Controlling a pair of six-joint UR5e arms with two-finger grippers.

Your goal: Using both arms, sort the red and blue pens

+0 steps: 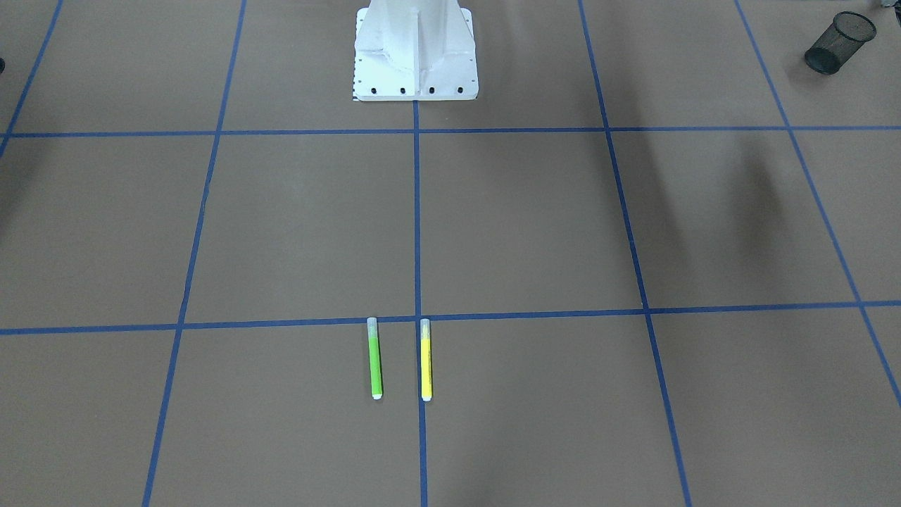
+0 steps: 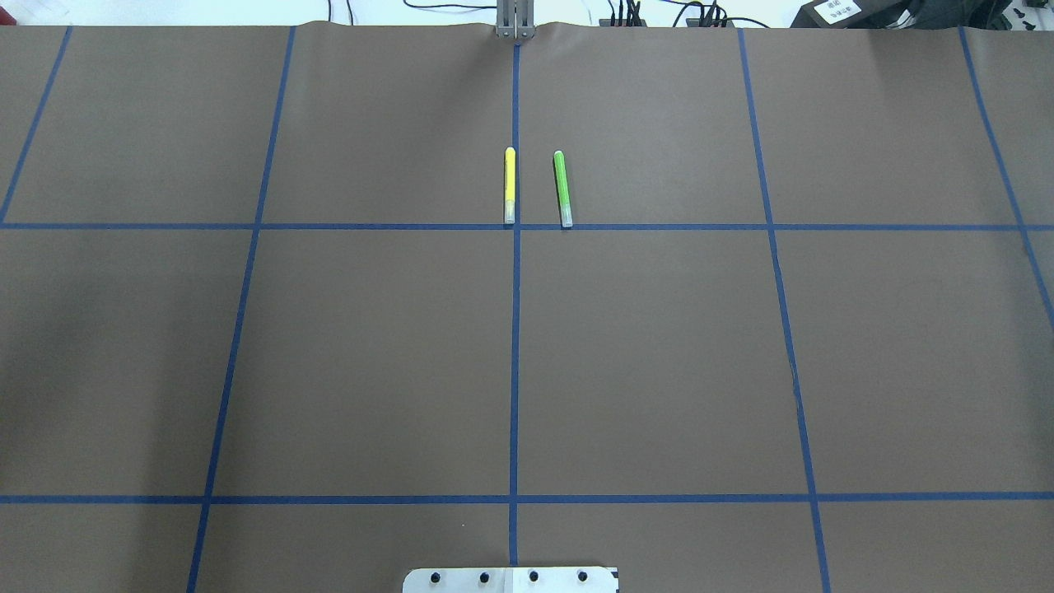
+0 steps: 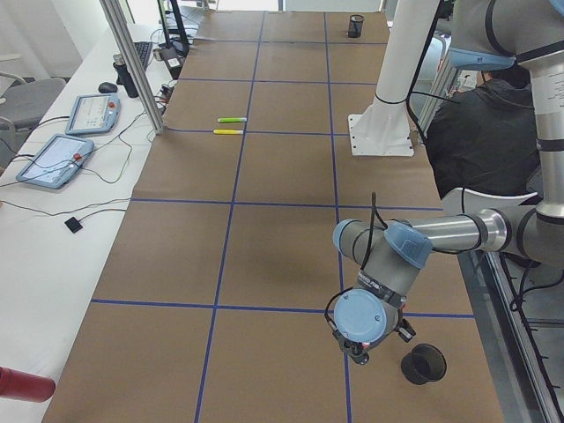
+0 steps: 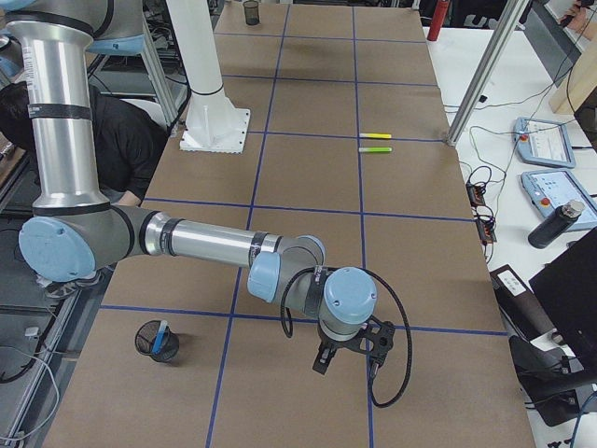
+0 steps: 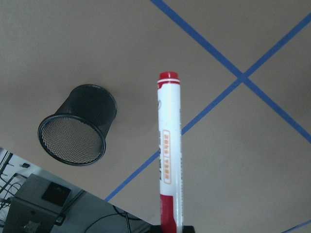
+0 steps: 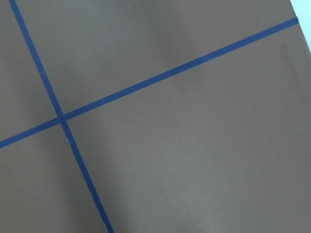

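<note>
The red pen (image 5: 170, 155), white-barrelled with a red cap and red end, rises from the bottom edge of the left wrist view, with my left gripper (image 3: 359, 355) shut on it. It hangs above the table, to the right of an empty black mesh cup (image 5: 77, 126) and apart from it. The blue pen (image 4: 160, 332) stands inside another black mesh cup (image 4: 156, 341) near the table's edge. My right gripper (image 4: 349, 360) hovers low over bare table to the right of that cup; I cannot tell whether it is open or shut, and its wrist view shows only paper and tape lines.
A green pen (image 2: 562, 188) and a yellow pen (image 2: 510, 185) lie side by side at the far middle of the table. The white robot base (image 1: 415, 53) stands at the near edge. A person (image 3: 480, 132) sits behind it. Tablets and cables line the operators' side.
</note>
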